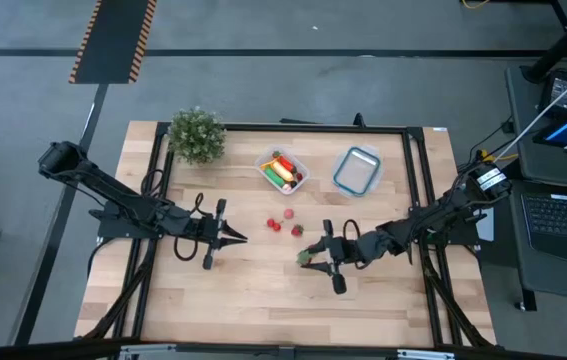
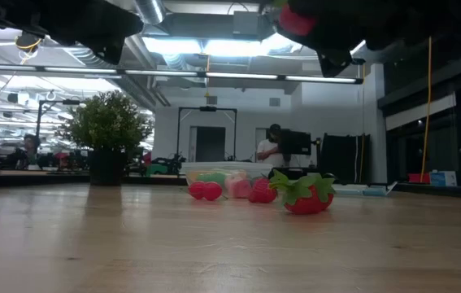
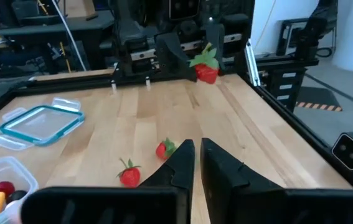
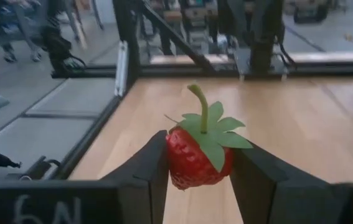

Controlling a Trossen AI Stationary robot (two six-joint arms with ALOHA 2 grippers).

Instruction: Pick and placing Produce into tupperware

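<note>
A: What carries everything here?

B: A pale wooden surface (image 1: 263, 290) with a black frame along its edges.

A: What rests on it at the far side?

B: A bushy potted plant (image 1: 196, 133) at the far left corner. Right of it sits the clear tupperware (image 1: 283, 170), already holding yellow, green and red produce. Further right lies a clear blue-rimmed piece (image 1: 357, 170), apart from the tupperware.

A: And in the middle?

B: 2 cherries and 2 small strawberries (image 1: 285, 224) lie loose on the wood, nearer than the tupperware: the cherries close together and the strawberries a little further right.
</note>
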